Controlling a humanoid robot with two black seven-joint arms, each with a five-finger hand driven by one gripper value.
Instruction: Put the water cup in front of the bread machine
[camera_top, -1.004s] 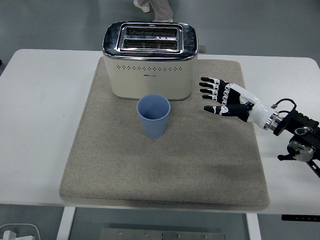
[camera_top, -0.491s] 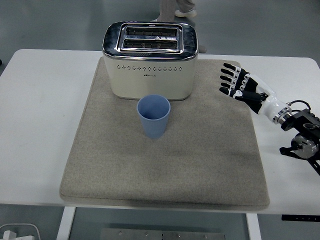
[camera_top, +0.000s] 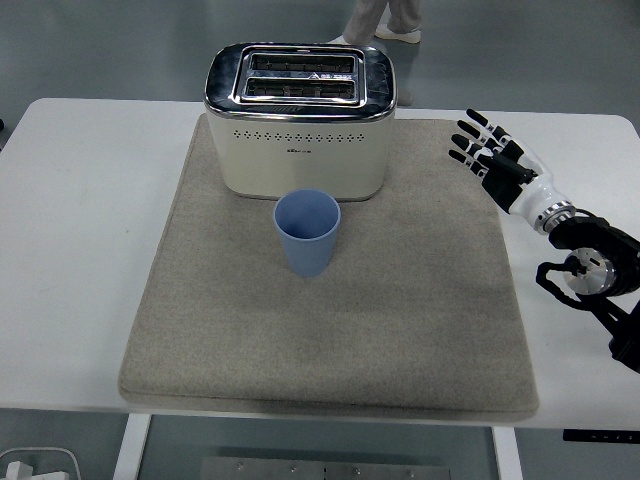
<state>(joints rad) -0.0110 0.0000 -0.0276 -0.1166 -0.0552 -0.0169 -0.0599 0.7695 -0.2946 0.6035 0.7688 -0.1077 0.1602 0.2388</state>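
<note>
On the white worktop (camera_top: 90, 250) lies one grey mat (camera_top: 400, 320), and on it stand two things: one cream bread machine (camera_top: 300, 125) with two slots in its chrome top, at the mat's far edge, and one blue water cup (camera_top: 307, 232). The cup stands upright and open-mouthed, just in front of the machine's front face, near its middle, with a narrow gap between them. One robot hand shows: the right hand (camera_top: 492, 160), above the mat's far right corner, well apart from the cup, fingers spread and grasping nothing. At the picture's top, a person's two shoes (camera_top: 385, 35) stand on the floor.
</note>
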